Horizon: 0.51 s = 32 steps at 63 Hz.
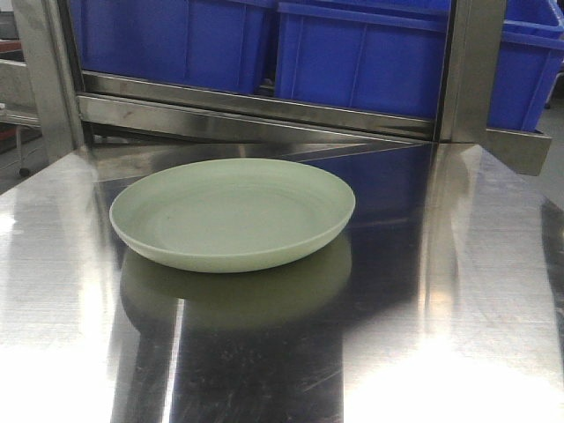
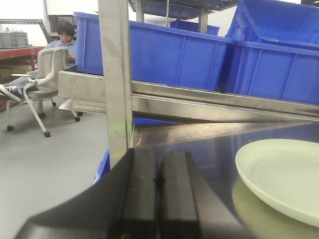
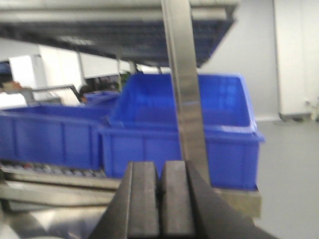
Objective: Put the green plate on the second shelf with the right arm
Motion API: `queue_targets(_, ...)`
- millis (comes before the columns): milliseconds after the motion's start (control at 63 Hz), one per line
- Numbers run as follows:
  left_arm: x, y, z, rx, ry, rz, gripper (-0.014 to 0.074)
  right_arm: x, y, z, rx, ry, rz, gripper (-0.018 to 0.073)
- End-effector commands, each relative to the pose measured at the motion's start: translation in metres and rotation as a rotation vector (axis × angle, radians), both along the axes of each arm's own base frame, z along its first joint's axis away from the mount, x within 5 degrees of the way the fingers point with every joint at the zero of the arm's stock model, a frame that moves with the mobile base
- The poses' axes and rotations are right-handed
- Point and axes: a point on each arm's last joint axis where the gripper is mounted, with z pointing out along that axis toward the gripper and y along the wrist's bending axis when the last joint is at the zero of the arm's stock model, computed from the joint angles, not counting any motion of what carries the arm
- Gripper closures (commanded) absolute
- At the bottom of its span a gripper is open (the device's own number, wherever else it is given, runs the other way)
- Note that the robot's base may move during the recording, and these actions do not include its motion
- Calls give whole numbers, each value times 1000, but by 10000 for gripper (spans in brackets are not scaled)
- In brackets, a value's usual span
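Observation:
The green plate is a round, shallow, pale sage-green plate lying flat on the steel table, left of centre in the front view. It also shows at the right edge of the left wrist view. My left gripper is shut and empty, well above the table to the left of the plate. My right gripper is shut and empty, pointing at a steel shelf post; the plate does not show in its view. Neither gripper shows in the front view.
A steel shelf behind the table carries blue plastic bins, also seen in the left wrist view and right wrist view. Steel posts stand at the table's back corners. A seated person is far left.

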Motion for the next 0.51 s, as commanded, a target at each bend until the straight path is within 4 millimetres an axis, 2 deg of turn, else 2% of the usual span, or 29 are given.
queue_targets(0, 0, 0, -5, -16, -58, -2, 466, -4, 1, 50, -7, -52, 31, 510)
queue_targets(48, 0, 0, -5, -16, -58, -2, 466, 4, 3, 65, -14, 6, 61, 510)
queue_targets(159, 0, 0, -5, -16, -58, -2, 466, 38, 13, 93, -35, 159, 136, 510)
queue_targets(254, 0, 0, -5, -16, -58, -2, 466, 76, 29, 108, -59, 275, 203, 510)
queue_targets(333, 0, 0, -5, -16, -58, -2, 466, 114, 48, 110, -94, 426, 257, 510)
queue_targets(429, 0, 0, -5, -16, -58, -2, 466, 151, 67, 108, -130, 591, 296, 510)
queue_targets(492, 0, 0, -5, -16, -58, -2, 466, 179, 78, 100, -135, 698, 309, 487)
